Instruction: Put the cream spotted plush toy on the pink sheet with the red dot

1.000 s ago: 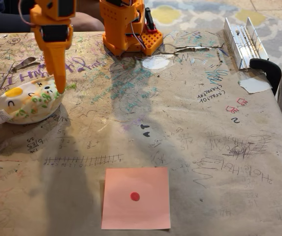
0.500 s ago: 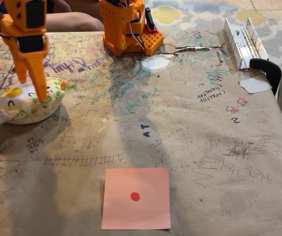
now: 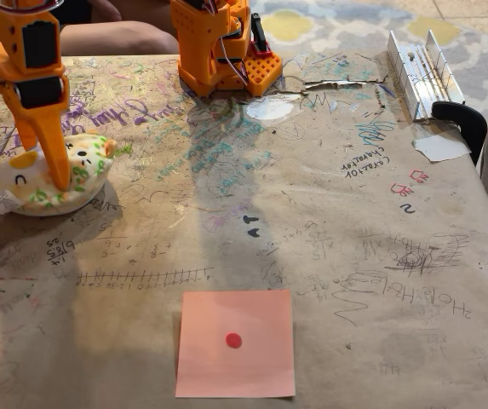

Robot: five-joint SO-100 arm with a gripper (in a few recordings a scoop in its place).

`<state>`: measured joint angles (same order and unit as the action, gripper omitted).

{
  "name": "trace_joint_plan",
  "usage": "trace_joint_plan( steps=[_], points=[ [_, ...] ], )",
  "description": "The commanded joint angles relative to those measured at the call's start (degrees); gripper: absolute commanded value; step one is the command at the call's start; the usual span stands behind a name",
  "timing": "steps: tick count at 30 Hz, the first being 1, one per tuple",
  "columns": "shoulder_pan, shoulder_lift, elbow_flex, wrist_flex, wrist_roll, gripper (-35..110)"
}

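Orange and pointing straight down, the gripper [image 3: 52, 175] stands at the far left of the fixed view with its fingers [image 3: 55, 162] pressed into the top of the cream spotted plush toy [image 3: 48, 177]; the two fingers overlap from this angle, but they are spread, not clamped on the toy. Nearest the camera, the pink sheet with the red dot [image 3: 236, 343] lies flat and bare at the lower middle of the table [image 3: 329, 256], its small dot at the centre, well apart from the toy. Beyond it stretches brown paper covering scrawled all over with pen marks, numbers and doodles, with the arm's shadow falling across it. Farther back on the left, the toy rests on this covering, its drawn face and yellow patch turned toward the left, an orange end and a white tag sticking out at its left side. At the right edge, a black rounded clamp [image 3: 463, 122] grips the table side, and a white paper scrap [image 3: 440, 146] lies just beside it. Behind these, a shiny metal rail [image 3: 421, 71] rests on the far right corner. At the far middle, the orange arm base [image 3: 220, 47] sits on the table, and a person's arm [image 3: 116, 36] shows beyond the back edge.
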<state>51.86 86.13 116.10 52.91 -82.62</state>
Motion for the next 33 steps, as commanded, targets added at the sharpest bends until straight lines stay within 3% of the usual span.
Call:
trace_joint_plan(
  steps=[1,7,14,18,21,28,33],
  points=[
    [-3.3,1.6,-1.8,1.1,2.5,42],
    [-9.2,1.5,-2.3,2.4,7.7,42],
    [-8.9,0.3,-3.3,2.4,6.8,39],
    [-8.0,0.3,-3.5,2.7,6.2,9],
    [-8.0,0.9,-3.3,4.3,4.7,0],
    [-10.0,4.1,-3.3,6.2,10.4,0],
    [-18.6,15.6,1.0,7.8,20.6,0]
  ],
)
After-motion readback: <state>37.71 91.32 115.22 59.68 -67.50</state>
